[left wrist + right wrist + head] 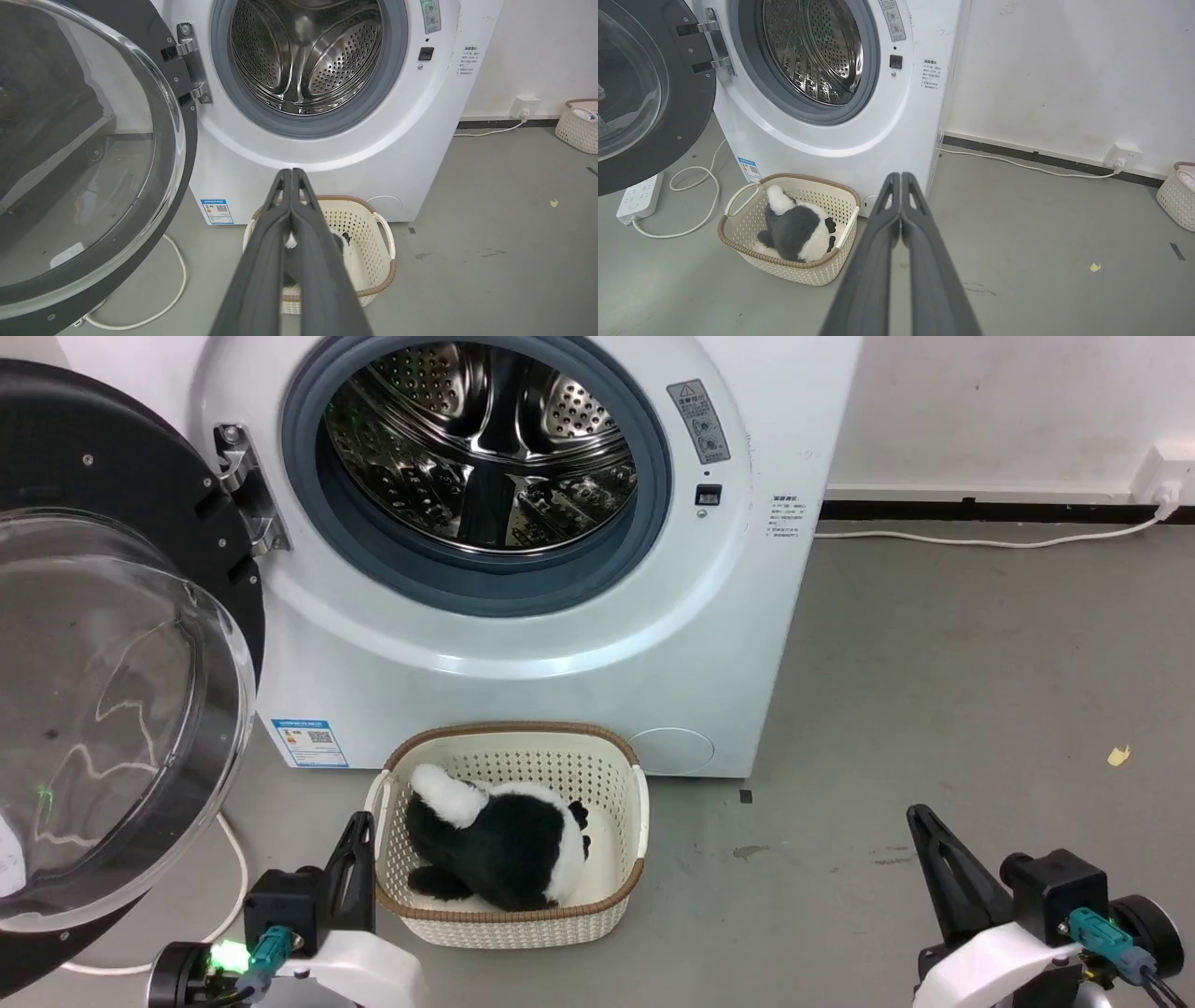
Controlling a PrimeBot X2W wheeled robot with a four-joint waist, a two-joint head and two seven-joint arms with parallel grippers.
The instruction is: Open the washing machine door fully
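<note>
The white washing machine (523, 681) (402, 154) (887, 135) stands ahead with its steel drum exposed. Its round black door (112, 653) (84, 154) (649, 93), with the bulging glass bowl, is swung out wide to the left on its metal hinge (245, 490). My left gripper (359, 831) (292, 173) is shut and empty, low at the left beside the basket, apart from the door. My right gripper (920, 821) (901, 176) is shut and empty, low at the right over the floor.
A cream basket (509, 910) (784, 270) holding a black-and-white plush toy (499, 840) sits on the floor before the washer. A white cable (233, 877) and power strip (640, 198) lie under the door. Another basket (1178, 200) stands far right by the wall socket.
</note>
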